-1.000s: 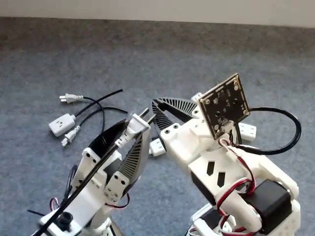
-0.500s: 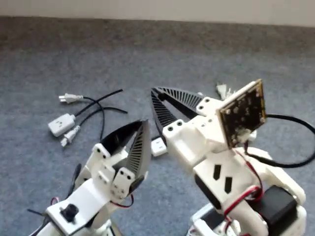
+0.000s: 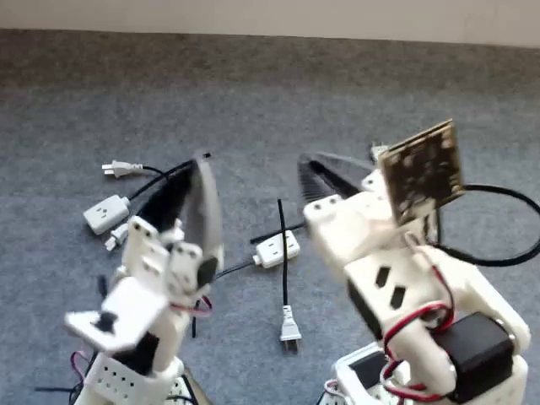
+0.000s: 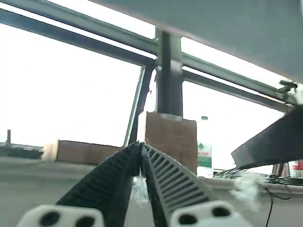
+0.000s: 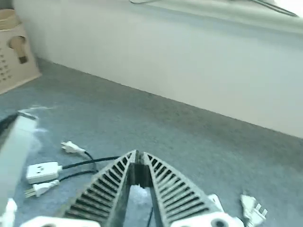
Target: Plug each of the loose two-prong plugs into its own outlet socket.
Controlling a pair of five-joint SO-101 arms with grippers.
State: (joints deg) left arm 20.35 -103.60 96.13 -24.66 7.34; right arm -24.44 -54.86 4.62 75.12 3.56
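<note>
Grey carpet (image 3: 337, 93), white two-prong plug (image 3: 289, 327) on black cord (image 3: 284, 283), white outlet socket (image 3: 277, 249)

2 white arms (image 3: 396, 270), black ribbed fingers (image 5: 173, 187), seemingly red wires (image 3: 403, 327)

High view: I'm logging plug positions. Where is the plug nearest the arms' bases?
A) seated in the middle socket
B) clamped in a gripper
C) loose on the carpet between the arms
C: the plug lies on the carpet between the arms, its black cord running up beside the middle socket, prongs in nothing.
</note>
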